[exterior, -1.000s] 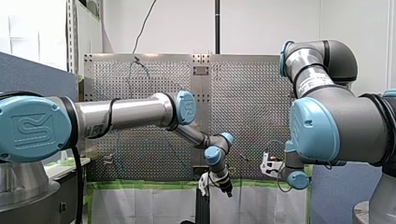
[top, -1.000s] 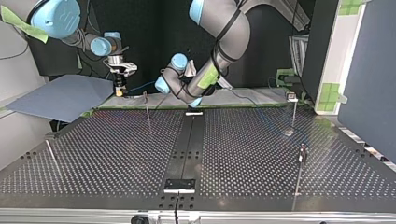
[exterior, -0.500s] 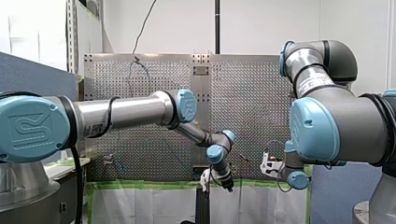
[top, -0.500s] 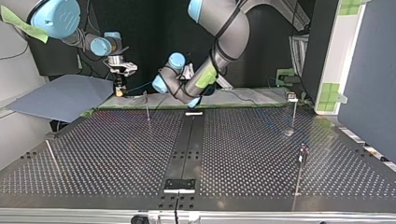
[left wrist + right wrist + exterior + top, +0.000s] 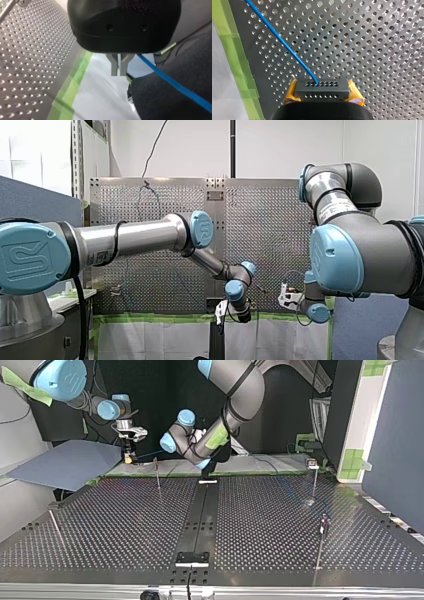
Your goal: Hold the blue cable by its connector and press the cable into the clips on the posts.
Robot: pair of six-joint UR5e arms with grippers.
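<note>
In the right wrist view my right gripper (image 5: 322, 96) is shut on a black connector (image 5: 322, 87), with yellow pads (image 5: 354, 94) on both sides of it. The blue cable (image 5: 282, 43) leaves the connector and runs away over the perforated table. My left gripper (image 5: 119, 73) has its metal fingers close together with nothing between them; the blue cable (image 5: 175, 85) passes beside it, apart from the fingers. In the top view my right gripper (image 5: 129, 456) hangs at the table's far edge. My left gripper (image 5: 209, 467) is near the middle of that edge.
Thin posts stand on the table in the top view: one near my right gripper (image 5: 157, 473), two at the view's right (image 5: 314, 478) (image 5: 322, 536), one at its left (image 5: 55, 528). Green tape (image 5: 67, 92) lines the table's edge. A blue-grey sheet (image 5: 70, 464) lies off the table's far left corner.
My left arm's wrist has swung toward the top view's left and turned, bringing its gripper higher at the table's far edge. My right arm with the connector has not moved.
</note>
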